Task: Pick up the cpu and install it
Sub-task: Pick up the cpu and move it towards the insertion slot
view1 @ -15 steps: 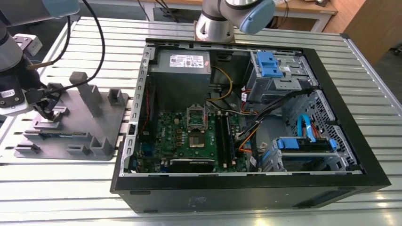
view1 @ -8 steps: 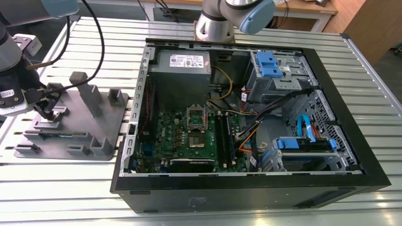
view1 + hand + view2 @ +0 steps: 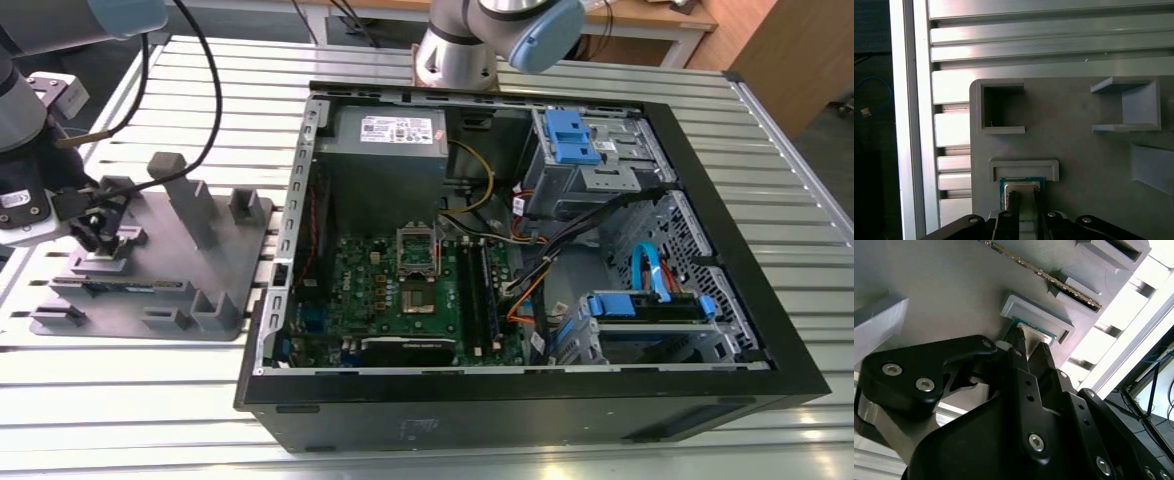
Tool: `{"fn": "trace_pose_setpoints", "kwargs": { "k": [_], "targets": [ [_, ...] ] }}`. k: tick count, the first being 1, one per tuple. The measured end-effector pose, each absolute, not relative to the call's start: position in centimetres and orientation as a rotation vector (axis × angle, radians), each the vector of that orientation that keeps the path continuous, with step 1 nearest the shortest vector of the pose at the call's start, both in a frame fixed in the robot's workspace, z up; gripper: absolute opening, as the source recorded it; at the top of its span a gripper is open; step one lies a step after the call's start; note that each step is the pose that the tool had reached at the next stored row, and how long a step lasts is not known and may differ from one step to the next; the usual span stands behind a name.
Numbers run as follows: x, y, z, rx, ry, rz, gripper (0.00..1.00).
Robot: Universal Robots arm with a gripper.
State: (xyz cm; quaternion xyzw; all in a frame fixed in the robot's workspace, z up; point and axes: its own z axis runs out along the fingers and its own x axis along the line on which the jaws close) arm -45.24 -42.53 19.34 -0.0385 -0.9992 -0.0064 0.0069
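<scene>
Slatted aluminium desk (image 3: pixel 134 400) carries open black computer case (image 3: pixel 534 400) and grey plastic holder (image 3: pixel 167 250). Black two-finger hand (image 3: pixel 1025 197) over holder, gap narrow, nothing held. Small silver-topped square cpu (image 3: pixel 1023 186) sits flat in holder pocket, directly beneath fingertips, centred btwn them.

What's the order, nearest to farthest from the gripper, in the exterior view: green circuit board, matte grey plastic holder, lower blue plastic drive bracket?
1. Matte grey plastic holder, beneath the gripper, exterior view's left.
2. Green circuit board, middle.
3. Lower blue plastic drive bracket, exterior view's right.
</scene>
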Motion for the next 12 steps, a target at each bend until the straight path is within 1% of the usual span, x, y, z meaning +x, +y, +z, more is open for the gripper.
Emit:
{"fn": "trace_pose_setpoints", "kwargs": {
  "k": [2, 3, 5, 6, 7, 8, 9, 10, 11, 12],
  "targets": [
    [-45.24, -42.52, 19.34, -0.12, -3.125, -0.02, 0.35],
    [-45.24, -42.53, 19.34, -0.121, -3.125, -0.02, 0.35],
    [-45.25, -42.53, 19.34, -0.12, -3.125, -0.02, 0.47],
    [-45.25, -42.53, 19.34, -0.12, -3.125, -0.02, 0.47],
    [-45.25, -42.52, 19.34, -0.121, -3.125, -0.02, 0.53],
    [-45.25, -42.53, 19.34, -0.12, -3.126, -0.02, 0.53],
    [-45.25, -42.53, 19.34, -0.12, -3.125, -0.02, 0.58],
    [-45.25, -42.52, 19.34, -0.12, -3.125, -0.02, 0.58],
    [-45.25, -42.53, 19.33, -0.12, -3.126, -0.02, 0.65],
    [-45.25, -42.53, 19.28, -0.12, -3.126, -0.02, 0.65]
  ]
}}
